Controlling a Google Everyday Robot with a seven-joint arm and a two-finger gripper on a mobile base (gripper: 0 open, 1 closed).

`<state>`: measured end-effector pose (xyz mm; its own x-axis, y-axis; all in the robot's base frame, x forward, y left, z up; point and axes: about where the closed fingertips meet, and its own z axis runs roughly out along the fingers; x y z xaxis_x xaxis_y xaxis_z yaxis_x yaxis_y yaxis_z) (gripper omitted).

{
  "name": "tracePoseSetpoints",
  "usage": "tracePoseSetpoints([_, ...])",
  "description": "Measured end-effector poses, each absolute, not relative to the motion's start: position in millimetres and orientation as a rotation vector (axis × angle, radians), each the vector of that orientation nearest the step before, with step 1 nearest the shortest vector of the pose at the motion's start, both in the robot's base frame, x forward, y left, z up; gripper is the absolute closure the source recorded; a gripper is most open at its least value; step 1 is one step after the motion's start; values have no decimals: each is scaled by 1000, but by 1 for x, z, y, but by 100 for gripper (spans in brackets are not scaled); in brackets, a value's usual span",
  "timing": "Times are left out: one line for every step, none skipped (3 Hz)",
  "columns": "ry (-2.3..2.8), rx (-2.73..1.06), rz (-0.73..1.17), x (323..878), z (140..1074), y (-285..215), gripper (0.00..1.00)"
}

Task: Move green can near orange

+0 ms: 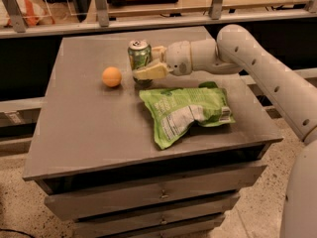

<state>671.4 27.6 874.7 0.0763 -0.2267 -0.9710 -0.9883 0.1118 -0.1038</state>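
The green can [138,55], upright with a silver top, is held between the pale fingers [151,72] of my gripper [148,62], which reaches in from the right at the middle rear of the grey table [89,128]. The gripper is shut on the can. The can's base is at or just above the table top; I cannot tell which. The orange [112,77] sits on the table a short way to the left of the can, apart from it.
A flat crinkled green chip bag [185,111] lies right of centre, just in front of my gripper and arm. A railing with metal posts [100,4] runs behind the table. Drawers [158,195] sit under the table top.
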Motion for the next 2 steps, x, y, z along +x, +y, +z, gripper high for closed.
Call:
tracePoseSetpoints([1360,-1316,929,677,870,32,100])
tracePoseSetpoints([1357,-1312,949,677,869,38,82])
